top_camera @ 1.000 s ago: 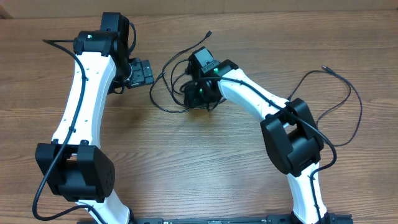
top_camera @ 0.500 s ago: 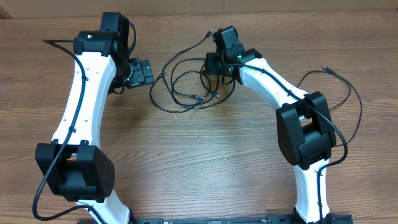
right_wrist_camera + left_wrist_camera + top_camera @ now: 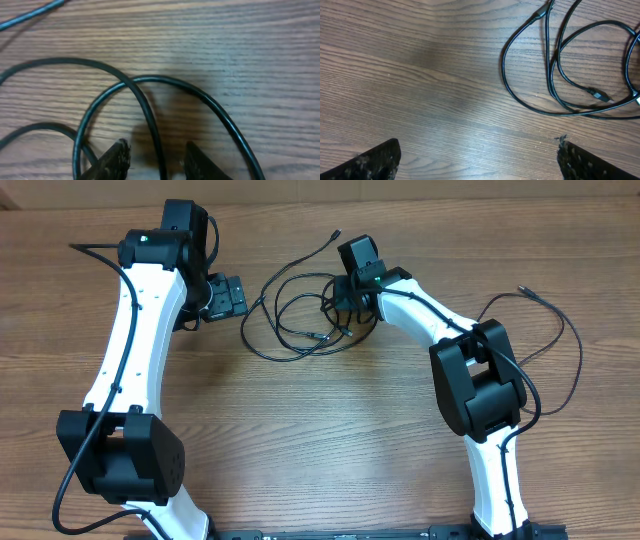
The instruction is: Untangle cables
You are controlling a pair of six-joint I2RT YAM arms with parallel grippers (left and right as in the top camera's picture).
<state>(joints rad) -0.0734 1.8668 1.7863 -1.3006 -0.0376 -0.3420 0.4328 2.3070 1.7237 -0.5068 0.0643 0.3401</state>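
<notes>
Table: wood. Cables: loose overlapping loops laid at far middle, between grippers; judged light, limp, slick; best taken near plug or free end. Left gripper: spread wide, nothing held. Right gripper: jaws narrowly apart, one strand straddled, not pinched. Strand crossing at right fingers shown only by right wrist; whole tangle only by overhead.

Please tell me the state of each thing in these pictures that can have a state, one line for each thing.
cables: tangled, loops crossing one another, lying flat on the table.
left gripper: wide open, empty, over bare wood beside the cables.
right gripper: open only narrowly, down at the tangle, with one strand running between its fingertips and not clamped.
</notes>
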